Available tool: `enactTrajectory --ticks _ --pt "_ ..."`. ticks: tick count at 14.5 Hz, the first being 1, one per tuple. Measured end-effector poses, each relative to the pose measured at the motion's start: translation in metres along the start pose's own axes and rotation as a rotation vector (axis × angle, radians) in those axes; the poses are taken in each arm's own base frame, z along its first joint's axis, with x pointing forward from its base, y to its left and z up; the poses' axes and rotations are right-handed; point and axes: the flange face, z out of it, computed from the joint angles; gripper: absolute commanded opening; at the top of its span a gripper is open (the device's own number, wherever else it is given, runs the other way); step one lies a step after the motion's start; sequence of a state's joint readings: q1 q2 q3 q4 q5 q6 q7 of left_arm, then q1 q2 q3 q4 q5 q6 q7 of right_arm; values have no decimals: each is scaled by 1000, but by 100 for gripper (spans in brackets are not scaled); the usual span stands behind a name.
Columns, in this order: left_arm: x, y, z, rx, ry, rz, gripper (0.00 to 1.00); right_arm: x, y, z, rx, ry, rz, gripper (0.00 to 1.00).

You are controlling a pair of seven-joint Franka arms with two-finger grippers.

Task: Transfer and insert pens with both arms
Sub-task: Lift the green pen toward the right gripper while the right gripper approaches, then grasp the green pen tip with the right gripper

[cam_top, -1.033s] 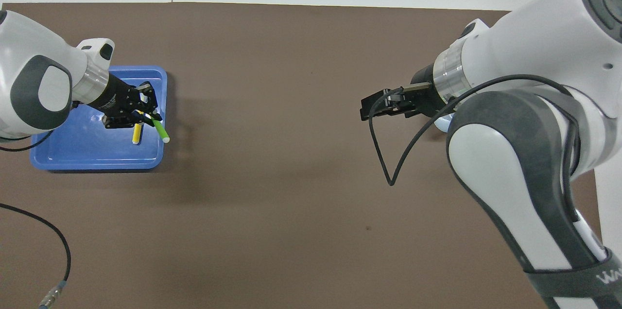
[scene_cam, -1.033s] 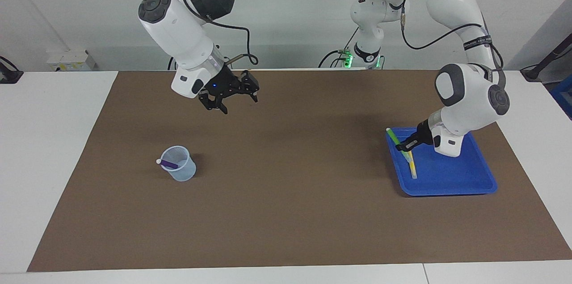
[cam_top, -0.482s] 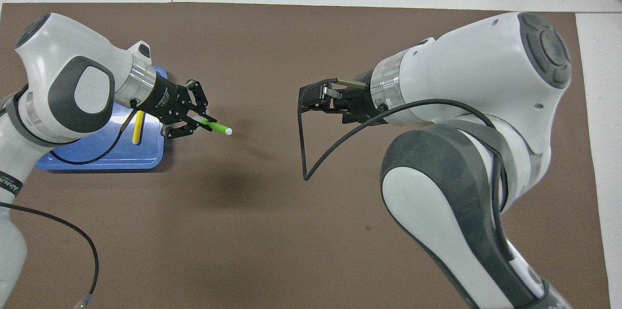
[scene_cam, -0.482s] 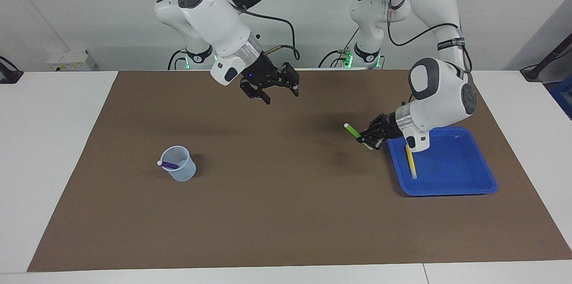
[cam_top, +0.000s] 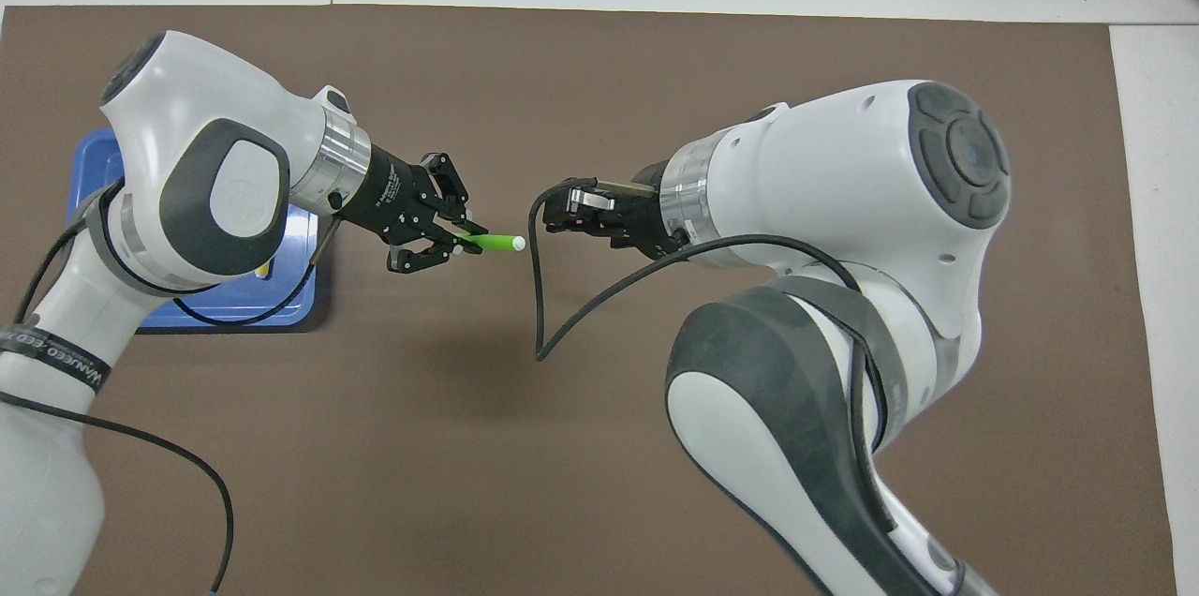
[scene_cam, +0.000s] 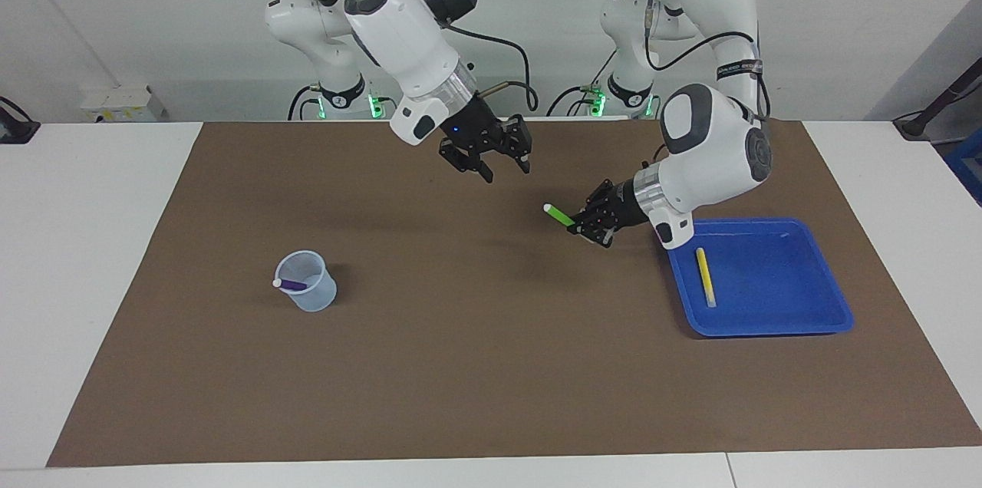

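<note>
Clamped on the green pen [scene_cam: 559, 215], left gripper [scene_cam: 587, 225] points at part-open right gripper [scene_cam: 502, 163]

I counted three pens: one green [scene_cam: 559, 215], one yellow [scene_cam: 705, 276] and one purple [scene_cam: 289, 285]. There was one blue tray [scene_cam: 798, 319], one clear cup [scene_cam: 311, 296] and one brown mat [scene_cam: 491, 365] on the table. Two arms showed, each with one tool.

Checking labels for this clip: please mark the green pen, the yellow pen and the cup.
green pen [scene_cam: 559, 215], facing view, on its green shaft just outside the grip.
yellow pen [scene_cam: 705, 276], facing view, mid-shaft, lying in the blue tray.
cup [scene_cam: 315, 298], facing view, on its outer wall.
</note>
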State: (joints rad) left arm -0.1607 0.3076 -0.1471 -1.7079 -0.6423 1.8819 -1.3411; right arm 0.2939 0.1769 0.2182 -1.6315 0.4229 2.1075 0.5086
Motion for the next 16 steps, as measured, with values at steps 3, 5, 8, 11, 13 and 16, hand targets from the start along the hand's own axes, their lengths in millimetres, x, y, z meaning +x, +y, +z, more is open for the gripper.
enactTrajectory --ticks 3,5,8,11,13,16 --pt "-18 1 5 -16 -36 -51 0 5 3 2 11 50 1 66" --pt "-35 0 12 -18 -65 -56 0 2 2 11 -1 81 -20 64" --pt "-58 2 21 -46 -124 -99 0 -2 0 21 -26 123 -63 63" --pt "-61 5 19 -71 -171 -133 0 2 2 26 -27 143 -71 62" --pt "-64 5 20 -70 -177 -131 0 2 4 26 -46 150 -102 59" --pt "-75 3 25 -68 -178 -116 0 3 7 28 -80 155 -140 53"
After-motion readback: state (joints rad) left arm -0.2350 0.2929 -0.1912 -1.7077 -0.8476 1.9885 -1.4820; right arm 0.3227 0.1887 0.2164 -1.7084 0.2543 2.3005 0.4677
